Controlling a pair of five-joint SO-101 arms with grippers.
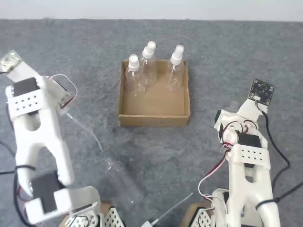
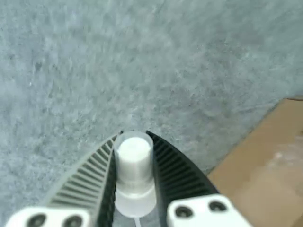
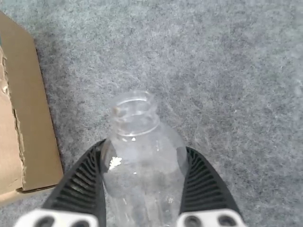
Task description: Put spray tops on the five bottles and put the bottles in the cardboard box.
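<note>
Item: my left gripper, clamped on a spray top, at 9 o'clock of the cardboard box. Item: my right gripper, closed around an uncapped bottle, at 3 o'clock of the box. Three capped bottles stand inside; one bare bottle lies at 7 o'clock. Method, as I judge: hold the neck upright, feed the tube in first, seat the top squarely

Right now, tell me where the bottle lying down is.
In the high view, the bottle lies on the carpet between the cardboard box and the left arm, close to that arm's base.
</note>
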